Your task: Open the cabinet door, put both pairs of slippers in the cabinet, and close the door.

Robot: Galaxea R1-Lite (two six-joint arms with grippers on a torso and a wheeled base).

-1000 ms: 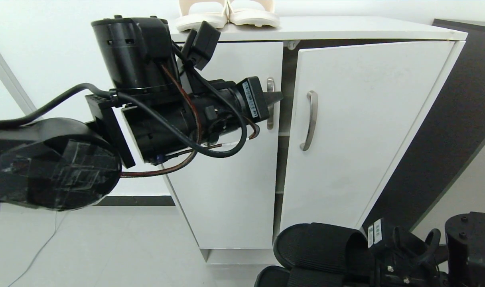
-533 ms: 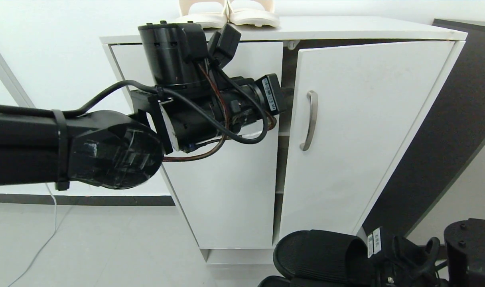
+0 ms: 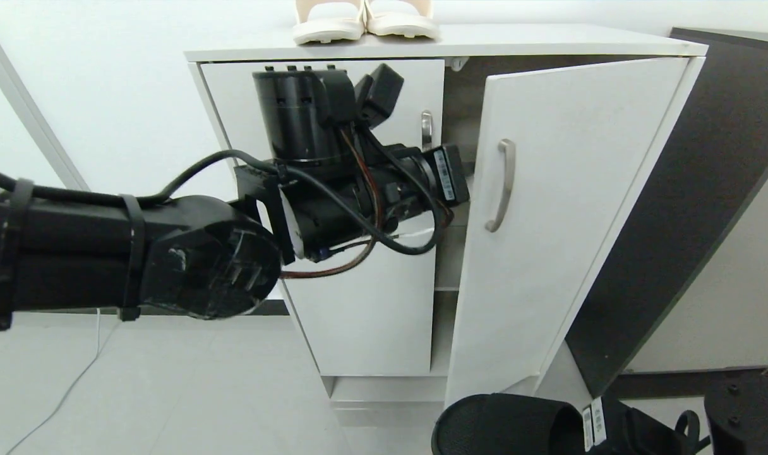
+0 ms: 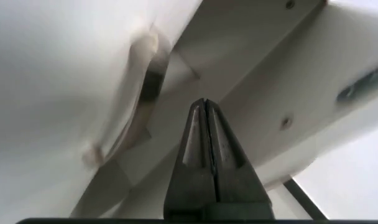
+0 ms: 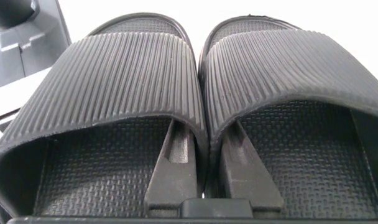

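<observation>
Once slid off the left handle, has pushed the right door wider, seemingly from behind its edge, with left hand closed. Still pinches black slippers in right hand, low before the cabinet; leaves white pair on top, ready for loading.

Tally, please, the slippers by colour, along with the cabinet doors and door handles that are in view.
Cream slippers: 2
Black slippers: 2
Cabinet doors: 2
Door handles: 2
Total: 8
</observation>
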